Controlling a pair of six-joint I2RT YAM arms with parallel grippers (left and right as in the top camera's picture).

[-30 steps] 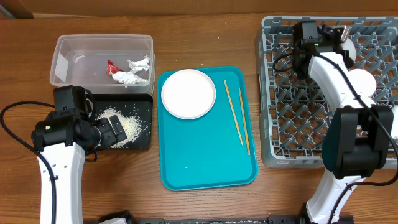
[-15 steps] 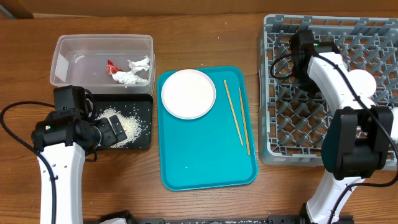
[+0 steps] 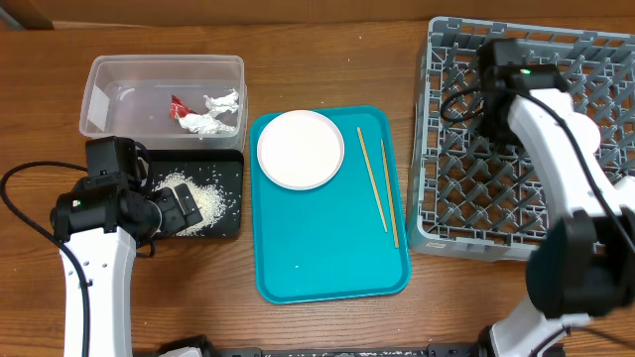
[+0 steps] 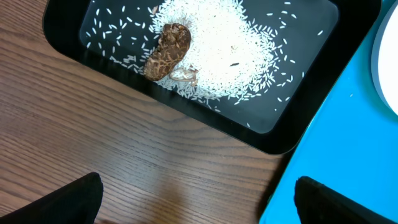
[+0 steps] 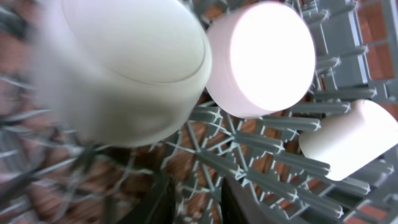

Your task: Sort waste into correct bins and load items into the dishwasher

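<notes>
The left gripper (image 4: 198,199) gapes empty near the left edge, while the right gripper (image 5: 194,199) is opening over the rack (image 3: 456,198), near its bowls (image 5: 124,68).

Brown wooden table (image 3: 198,288), grain running lengthwise, evenly lit throughout

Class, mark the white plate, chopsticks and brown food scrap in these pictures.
white plate (image 3: 301,149): overhead view, centre of its face.
chopsticks (image 3: 372,179): overhead view, middle of the left stick.
brown food scrap (image 4: 168,50): left wrist view, middle of its top.
</notes>
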